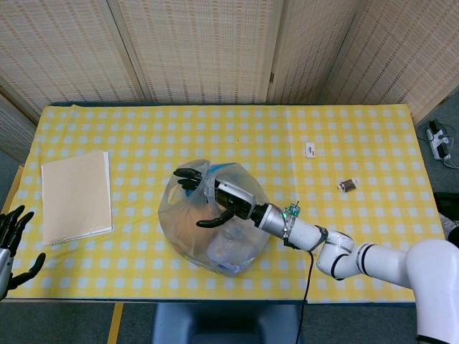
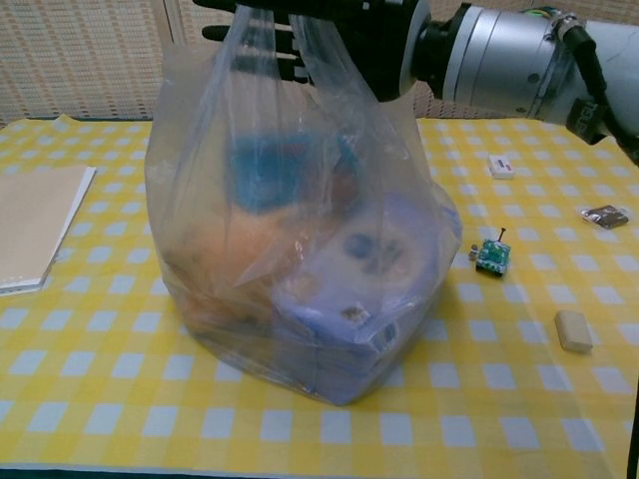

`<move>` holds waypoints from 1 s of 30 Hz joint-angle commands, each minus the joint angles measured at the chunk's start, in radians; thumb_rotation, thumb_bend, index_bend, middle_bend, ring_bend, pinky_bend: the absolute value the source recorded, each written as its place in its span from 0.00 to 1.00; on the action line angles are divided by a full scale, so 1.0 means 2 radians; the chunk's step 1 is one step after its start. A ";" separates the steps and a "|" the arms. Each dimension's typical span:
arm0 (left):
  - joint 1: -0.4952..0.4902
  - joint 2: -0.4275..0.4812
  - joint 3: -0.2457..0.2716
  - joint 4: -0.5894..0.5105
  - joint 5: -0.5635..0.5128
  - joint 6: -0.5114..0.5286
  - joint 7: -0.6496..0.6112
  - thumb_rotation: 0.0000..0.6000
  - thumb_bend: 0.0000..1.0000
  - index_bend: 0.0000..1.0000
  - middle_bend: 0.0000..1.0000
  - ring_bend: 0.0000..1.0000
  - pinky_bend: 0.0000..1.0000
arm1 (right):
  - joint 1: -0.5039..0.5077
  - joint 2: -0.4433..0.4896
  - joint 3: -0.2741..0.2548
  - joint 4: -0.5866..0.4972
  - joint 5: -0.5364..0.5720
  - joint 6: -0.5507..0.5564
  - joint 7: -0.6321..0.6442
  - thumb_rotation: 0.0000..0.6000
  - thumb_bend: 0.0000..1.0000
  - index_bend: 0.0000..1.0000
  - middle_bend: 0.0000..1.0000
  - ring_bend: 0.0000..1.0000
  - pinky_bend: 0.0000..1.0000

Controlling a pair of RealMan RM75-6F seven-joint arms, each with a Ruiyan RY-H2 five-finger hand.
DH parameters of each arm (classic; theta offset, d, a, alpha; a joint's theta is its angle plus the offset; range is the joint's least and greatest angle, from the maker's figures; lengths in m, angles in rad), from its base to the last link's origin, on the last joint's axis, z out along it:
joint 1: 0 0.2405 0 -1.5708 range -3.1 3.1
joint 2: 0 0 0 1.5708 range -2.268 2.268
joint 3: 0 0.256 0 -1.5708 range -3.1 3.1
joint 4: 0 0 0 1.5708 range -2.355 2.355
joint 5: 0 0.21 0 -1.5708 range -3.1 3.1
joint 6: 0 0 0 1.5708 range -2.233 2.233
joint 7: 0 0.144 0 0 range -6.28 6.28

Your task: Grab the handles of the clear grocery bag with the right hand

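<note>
The clear grocery bag (image 1: 215, 240) (image 2: 300, 259) stands upright near the table's front edge, full of blue, orange and white goods. My right hand (image 1: 212, 198) (image 2: 329, 28) reaches in from the right at the top of the bag, black fingers spread and pointing left. The bag's handles (image 2: 321, 62) drape over the hand, which sits threaded through the loops. Its fingers are not closed on the plastic. My left hand (image 1: 11, 242) hangs off the table's front left corner, fingers apart and holding nothing.
A tan notebook (image 1: 75, 193) (image 2: 30, 230) lies at the left. Right of the bag are a small green circuit board (image 2: 490, 255), a beige block (image 2: 573, 330), a white tag (image 1: 310, 150) and a dark wrapper (image 1: 347, 185). Yellow checked cloth (image 1: 143, 136) covers the table.
</note>
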 commanded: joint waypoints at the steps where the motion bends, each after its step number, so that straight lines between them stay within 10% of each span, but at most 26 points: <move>1: 0.000 0.001 0.000 0.001 0.001 0.000 -0.003 1.00 0.40 0.00 0.00 0.00 0.00 | 0.008 -0.008 0.006 0.005 0.003 -0.003 -0.002 1.00 0.25 0.00 0.00 0.04 0.00; 30: 0.009 0.008 0.002 0.003 0.007 0.017 -0.022 1.00 0.40 0.00 0.00 0.00 0.00 | 0.069 -0.076 0.066 0.071 0.057 -0.030 0.033 1.00 0.26 0.05 0.16 0.20 0.13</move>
